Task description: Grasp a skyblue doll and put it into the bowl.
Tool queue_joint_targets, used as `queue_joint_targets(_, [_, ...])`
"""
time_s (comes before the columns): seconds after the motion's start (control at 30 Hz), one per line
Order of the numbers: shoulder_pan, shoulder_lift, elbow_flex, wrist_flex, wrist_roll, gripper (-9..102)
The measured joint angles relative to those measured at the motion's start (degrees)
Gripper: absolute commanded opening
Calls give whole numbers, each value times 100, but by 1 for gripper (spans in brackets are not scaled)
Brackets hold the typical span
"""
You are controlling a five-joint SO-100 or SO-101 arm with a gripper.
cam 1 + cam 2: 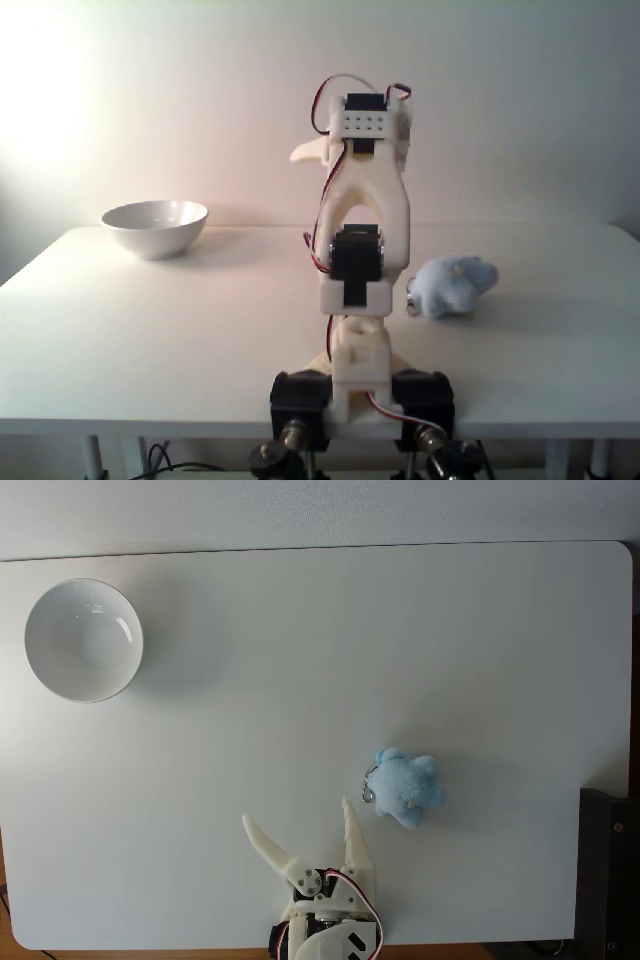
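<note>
The skyblue doll (408, 788) lies on the white table right of centre, its small metal clip pointing left. From the front, in a fixed view, the doll (455, 285) sits just right of the arm. My gripper (296, 811) is open near the table's front edge, its jaws spread wide with nothing between them. Its right fingertip ends a short way left of the doll's clip, not touching it. One pale finger (305, 153) sticks out left of the raised arm. The white bowl (120, 630) stands empty at the far left corner, also seen as the bowl (155, 228) at the back left.
My arm's base (358, 395) is clamped at the middle of the table's front edge. A dark block (608, 870) stands just off the table's right edge near the front. A pale wall (520, 100) rises behind the table.
</note>
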Motion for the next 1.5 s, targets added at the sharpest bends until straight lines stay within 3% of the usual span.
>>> queue_joint_targets(0.3, [1389, -53, -1415, 721, 167, 69])
queue_joint_targets(0.63, [2663, -2742, -2892, 905, 686, 69])
queue_joint_targets(0.93, [3085, -4825, -3190, 905, 1125, 69])
queue_joint_targets(1.5, [3129, -7040, -3190, 905, 1151, 69])
